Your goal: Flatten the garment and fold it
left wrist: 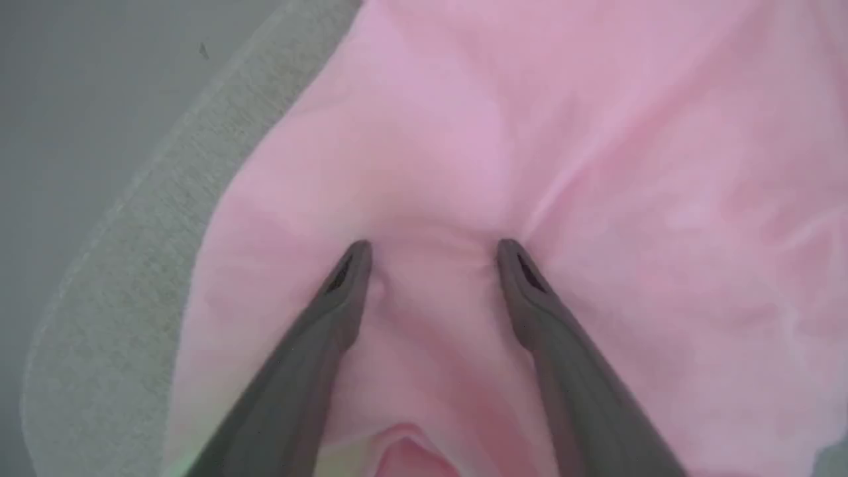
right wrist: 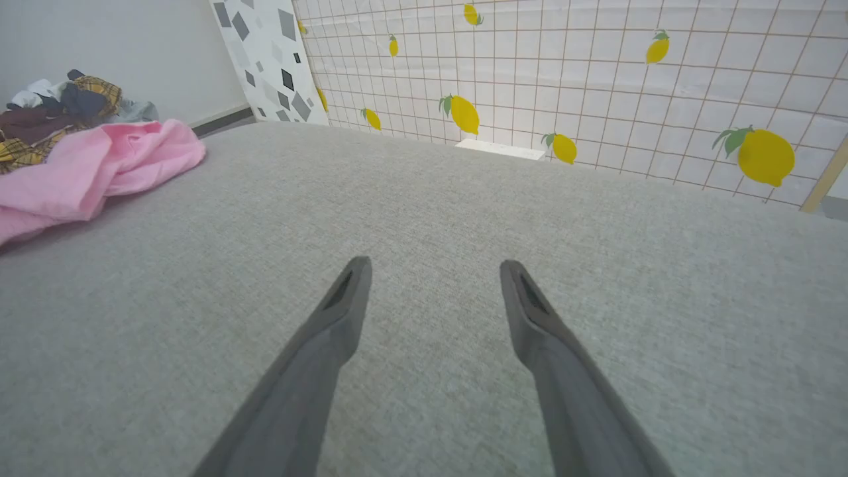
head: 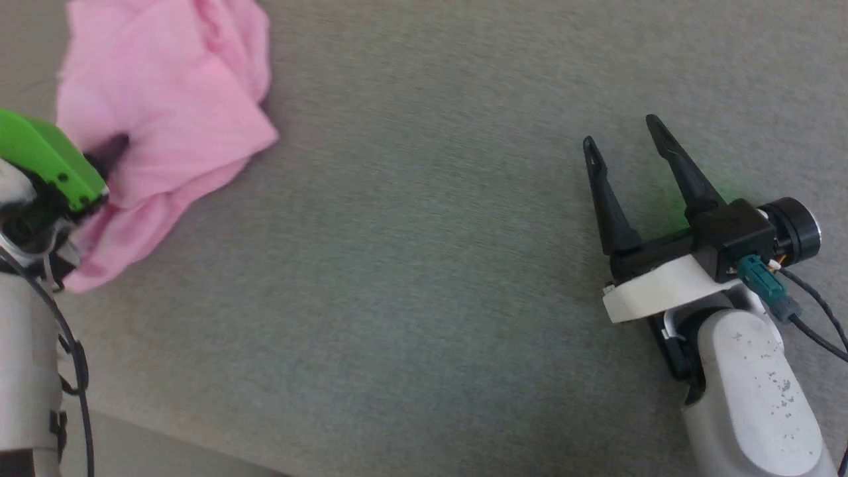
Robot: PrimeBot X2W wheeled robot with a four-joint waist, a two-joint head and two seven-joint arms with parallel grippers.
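Left tool (left wrist: 432,248), fingers spread, presses into the bunched garment (head: 165,99); closing here probably pinches several layers. Right tool (head: 621,132), well away from the garment, also spread, holding nothing.

Head overhead, wrists low, garment (head: 165,99) shared

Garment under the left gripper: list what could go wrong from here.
1. The left gripper, open, presses into the crumpled garment; closing may pinch several layers, lifting a clump instead of one edge.
2. The garment lies close to the grey pad edge; a pull that way might drag it off.
3. The right gripper sits open, well apart from the fabric, so a one-armed tug may only bunch it.
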